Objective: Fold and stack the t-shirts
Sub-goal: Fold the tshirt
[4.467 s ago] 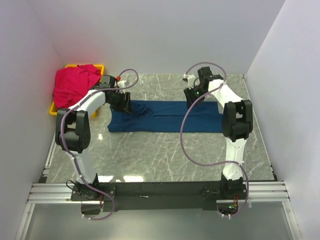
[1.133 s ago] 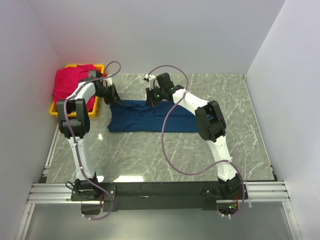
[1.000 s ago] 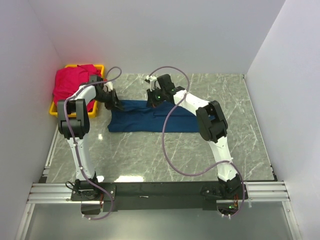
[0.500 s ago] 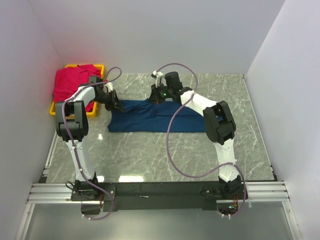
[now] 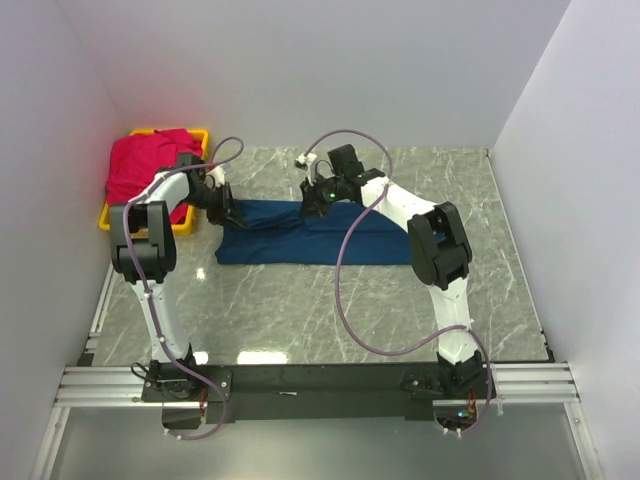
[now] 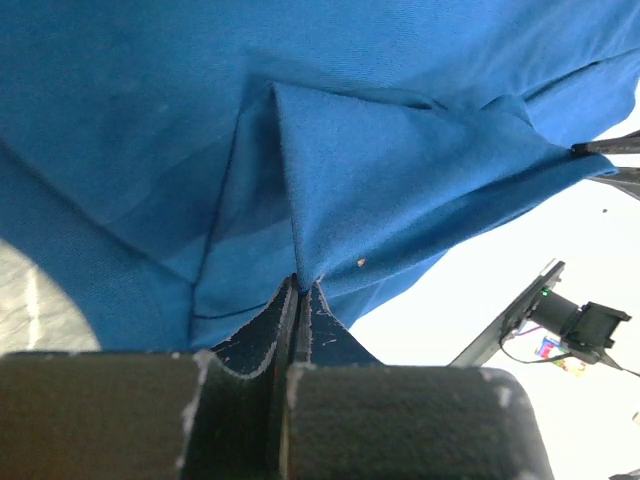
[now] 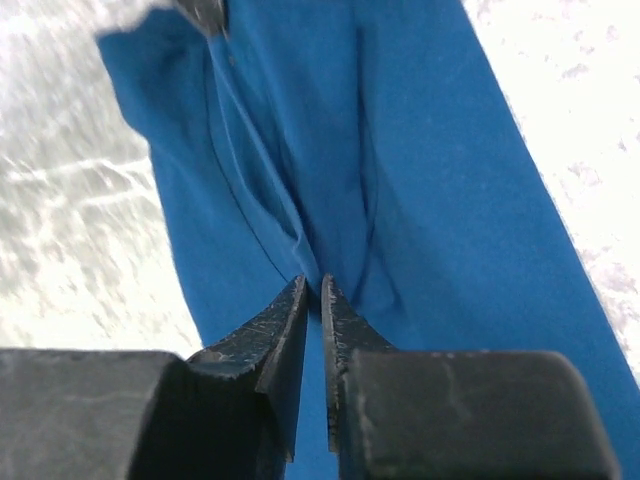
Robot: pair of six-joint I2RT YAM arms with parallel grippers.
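Marble table: one navy t-shirt; yellow bin: one red t-shirt.

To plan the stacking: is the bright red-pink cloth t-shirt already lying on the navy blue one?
No, the bright red-pink cloth t-shirt sits in the yellow plastic bin.

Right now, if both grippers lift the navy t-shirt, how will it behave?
Likely floppy: the navy t-shirt creases into a peak where the left gripper pinches it. Would probably sag between that and the right gripper, being thin cloth lying flat.

Lab cell: white partition walls, aluminium mounting rail.
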